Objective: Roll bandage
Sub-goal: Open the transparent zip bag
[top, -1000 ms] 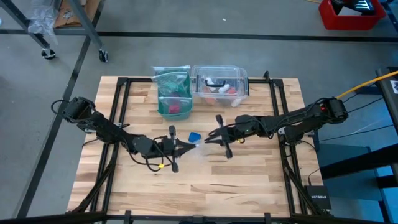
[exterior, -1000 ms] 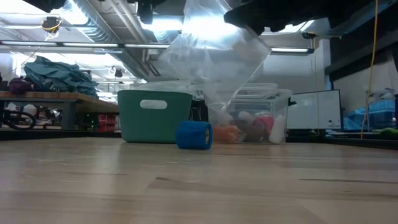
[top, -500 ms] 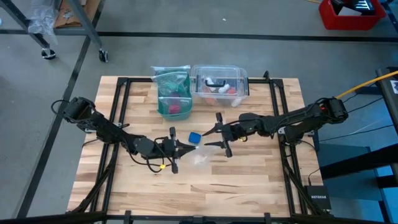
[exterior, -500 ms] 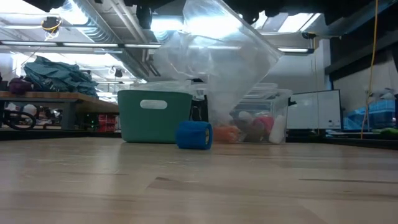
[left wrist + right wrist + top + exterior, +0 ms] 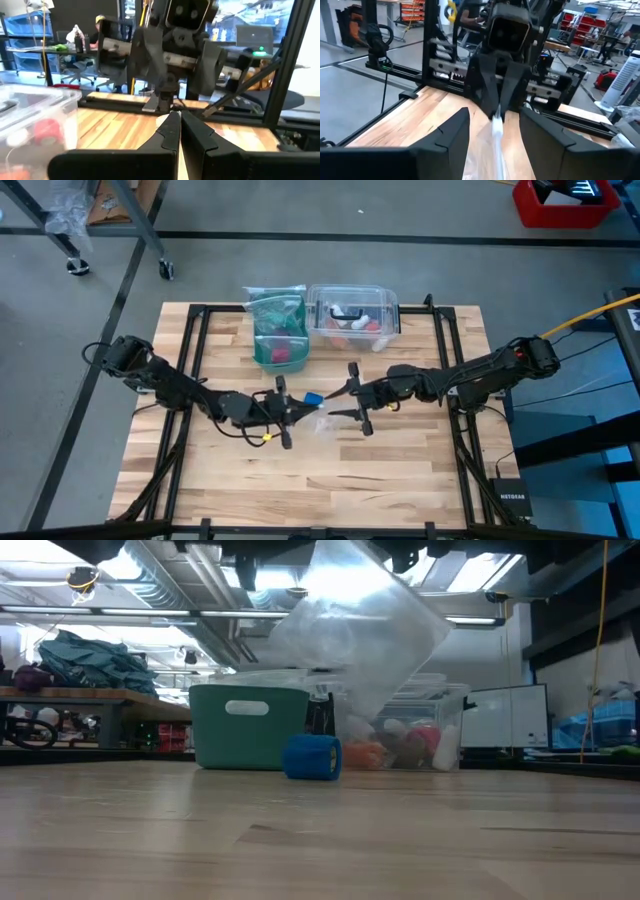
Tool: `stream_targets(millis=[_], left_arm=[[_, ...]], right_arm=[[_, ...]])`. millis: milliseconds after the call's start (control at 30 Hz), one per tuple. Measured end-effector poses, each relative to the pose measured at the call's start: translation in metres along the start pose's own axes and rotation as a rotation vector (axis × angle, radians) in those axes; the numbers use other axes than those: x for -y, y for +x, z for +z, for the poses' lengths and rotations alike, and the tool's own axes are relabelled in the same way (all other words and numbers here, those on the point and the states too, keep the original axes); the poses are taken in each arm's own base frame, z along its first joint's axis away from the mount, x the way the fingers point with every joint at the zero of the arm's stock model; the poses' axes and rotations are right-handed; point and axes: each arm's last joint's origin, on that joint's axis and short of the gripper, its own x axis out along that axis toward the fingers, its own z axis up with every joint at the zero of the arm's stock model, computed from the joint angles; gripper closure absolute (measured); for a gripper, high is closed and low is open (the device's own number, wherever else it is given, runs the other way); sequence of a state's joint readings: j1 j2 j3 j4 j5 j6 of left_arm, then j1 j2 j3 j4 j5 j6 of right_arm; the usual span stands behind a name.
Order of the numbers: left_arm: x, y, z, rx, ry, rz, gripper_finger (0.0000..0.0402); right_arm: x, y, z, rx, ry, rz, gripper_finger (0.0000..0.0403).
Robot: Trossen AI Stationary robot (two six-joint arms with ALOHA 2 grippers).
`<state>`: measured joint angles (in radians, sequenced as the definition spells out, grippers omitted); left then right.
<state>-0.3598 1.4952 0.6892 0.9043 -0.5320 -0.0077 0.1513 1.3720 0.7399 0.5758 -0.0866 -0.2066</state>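
The bandage [image 5: 313,397] is a bright blue roll resting on its rounded side on the wooden table [image 5: 312,757], between my two grippers. My left gripper [image 5: 303,408] is shut on a clear plastic zip bag [image 5: 326,424], which hangs over the table just behind the roll [image 5: 360,635]. My right gripper [image 5: 333,402] stands open and level, facing the left one, its fingers on either side of the hanging bag [image 5: 497,131] without touching it. No gripper touches the bandage. My left gripper pinches an edge of the clear bag [image 5: 167,118] between its two shut fingers, coming level from the table's left. The bag hangs slack below the fingers, tapering to a lower corner [image 5: 350,720]; whether that corner touches the table I cannot tell.
A teal basket [image 5: 277,330] with a bag of items and a clear plastic box [image 5: 353,315] holding white and red things stand at the table's far edge. Black frame rails [image 5: 195,340] run along the left and right sides. Bare wood lies toward the near edge.
My right gripper has opened and let go of the clear bag, tipping up a little. The bag, held between both grippers before, now hangs from the left gripper alone and has swung. The blue roll has stayed where it was.
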Motion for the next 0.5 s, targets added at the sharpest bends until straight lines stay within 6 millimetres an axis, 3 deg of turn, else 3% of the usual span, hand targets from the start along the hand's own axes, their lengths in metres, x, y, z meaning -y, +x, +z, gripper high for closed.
stream_targets(millis=[200,500], left_arm=[[-0.0009,0.0076,0.0108,0.030,0.027,-0.019,0.0401],[-0.0032,0.0094,0.0111,0.026,0.023,-0.014,0.0401]], right_arm=[[0.0000,0.0000,0.0001,0.001,0.000,-0.001,0.0229],[0.0002,0.0000,0.0005,0.005,-0.001,-0.002,0.0229]])
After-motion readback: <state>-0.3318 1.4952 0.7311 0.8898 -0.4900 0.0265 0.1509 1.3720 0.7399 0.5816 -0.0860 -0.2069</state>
